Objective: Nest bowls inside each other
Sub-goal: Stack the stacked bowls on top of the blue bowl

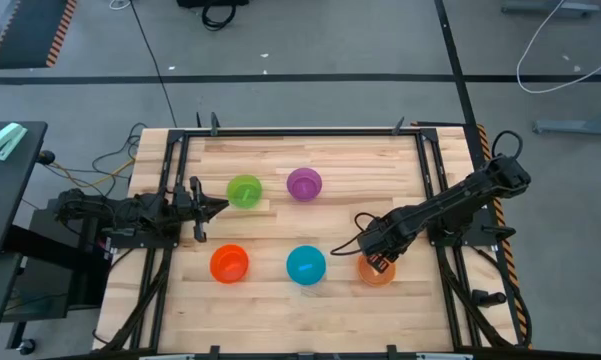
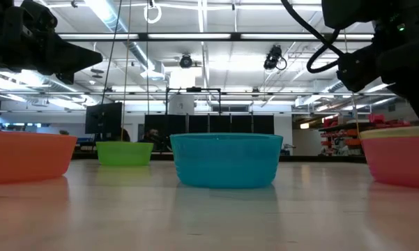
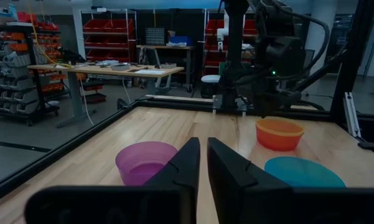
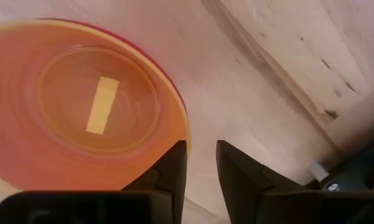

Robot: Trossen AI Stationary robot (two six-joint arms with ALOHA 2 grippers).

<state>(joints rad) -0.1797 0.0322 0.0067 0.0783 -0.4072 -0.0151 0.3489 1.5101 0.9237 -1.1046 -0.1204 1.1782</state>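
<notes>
Bowls [image 1: 306, 265] (five spots) on wooden table [image 1: 310, 315]

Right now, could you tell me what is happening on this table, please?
A two-armed robot is nesting bowls. The right gripper hangs just over the stack at the table's near right, where a yellow bowl already sits inside the pink-red bowl; its fingers are nearly together and hold nothing. The green bowl, purple bowl, orange bowl and blue bowl each stand alone. The left gripper waits by the green bowl.
</notes>
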